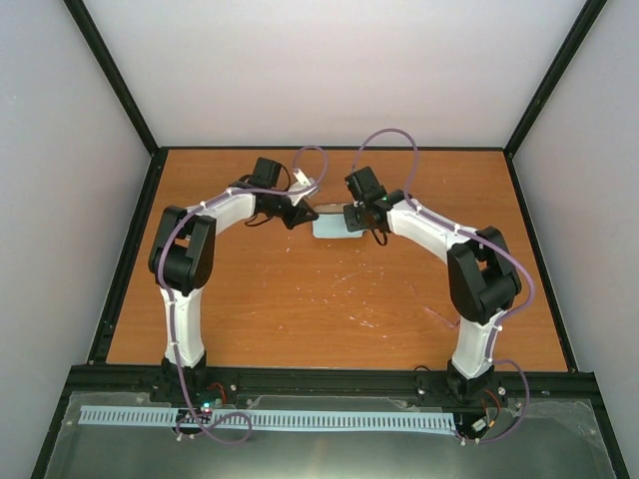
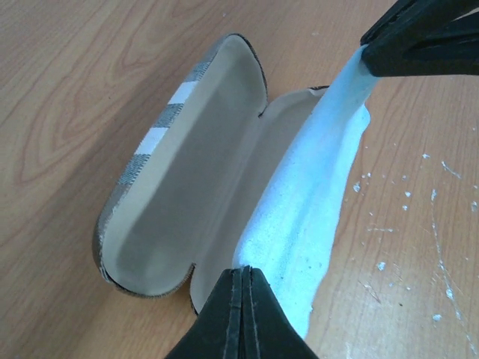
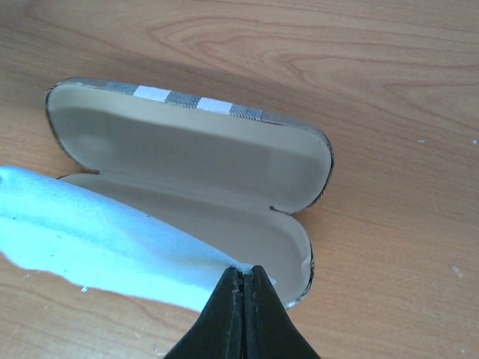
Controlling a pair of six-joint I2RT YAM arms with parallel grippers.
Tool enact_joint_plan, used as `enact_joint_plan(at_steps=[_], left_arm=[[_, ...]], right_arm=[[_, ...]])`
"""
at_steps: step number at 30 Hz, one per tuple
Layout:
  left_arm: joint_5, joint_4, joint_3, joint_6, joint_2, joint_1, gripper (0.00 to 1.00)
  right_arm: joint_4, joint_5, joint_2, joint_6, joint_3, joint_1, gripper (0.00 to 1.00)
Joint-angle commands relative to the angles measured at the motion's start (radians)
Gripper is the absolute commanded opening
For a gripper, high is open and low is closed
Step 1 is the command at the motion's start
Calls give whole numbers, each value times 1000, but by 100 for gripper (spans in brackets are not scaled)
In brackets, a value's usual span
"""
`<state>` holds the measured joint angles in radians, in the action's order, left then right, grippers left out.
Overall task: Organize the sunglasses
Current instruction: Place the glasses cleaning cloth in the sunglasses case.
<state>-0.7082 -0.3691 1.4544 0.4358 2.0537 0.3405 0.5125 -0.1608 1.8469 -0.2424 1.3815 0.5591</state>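
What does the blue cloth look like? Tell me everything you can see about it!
The cloth is pale blue, thin and soft-looking, with a slightly fuzzy surface and a wavy edge. It is stretched long between two claws: the left claw pinches one end and the right claw the other, both shut. It spans one half of the open case, hiding part of its beige lining.
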Motion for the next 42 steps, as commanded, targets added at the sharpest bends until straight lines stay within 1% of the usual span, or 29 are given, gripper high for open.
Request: enact_joint_plan(at_steps=[1,8,15,33,42], left_arm=[[-25,-45,88,6,51,6,1],[-32,-87,166,25,114,6,0],[-32,-99,201,29,142,3,1],[-12,-85,205,39,175,-1,1],[3,-70,241,37,202,-8,1]], right_arm=[[16,29,55,36,54,-24,3],[23,56,93,41,90,-52,3],[15,72,119,41,111,-67,3],[4,98,184,59,154,-78,3],[13,107,227,76,207,-87,3]])
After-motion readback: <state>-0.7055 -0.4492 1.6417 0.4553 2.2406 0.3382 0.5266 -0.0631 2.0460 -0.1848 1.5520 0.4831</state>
